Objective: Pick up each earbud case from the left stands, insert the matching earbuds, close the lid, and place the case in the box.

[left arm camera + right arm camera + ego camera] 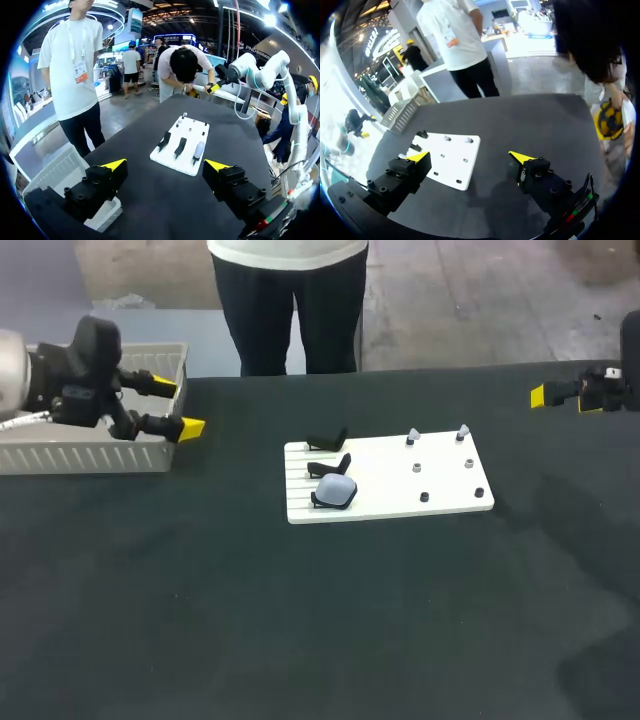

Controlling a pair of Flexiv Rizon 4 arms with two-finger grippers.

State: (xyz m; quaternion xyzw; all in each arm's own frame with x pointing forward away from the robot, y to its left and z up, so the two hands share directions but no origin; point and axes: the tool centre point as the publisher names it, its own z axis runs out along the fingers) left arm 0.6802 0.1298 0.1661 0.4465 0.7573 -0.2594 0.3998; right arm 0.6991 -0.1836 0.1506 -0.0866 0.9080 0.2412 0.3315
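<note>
Left gripper [178,406] [166,166]: released, yellow tips wide apart with nothing between them, hanging over the near right corner of the box
Right gripper [562,400] [470,157]: released too, fingers spread and bare, at the far right edge of the table, well apart from the board
Earbud case [336,489] [198,149]: grey-blue, lid down, sitting on the nearest of the three stands at the board's left end
Empty stands [326,440]: two black ones, just behind the case, in a row with it
Earbuds [413,435]: two pale ones upright on the far pegs at the board's right end; other pegs too small to tell
Board [380,475] [172,161] [451,160]: white, flat at mid-table
Box [90,455]: grey ribbed bin at the far left, contents not visible
Table [300,620]: black cloth
</note>
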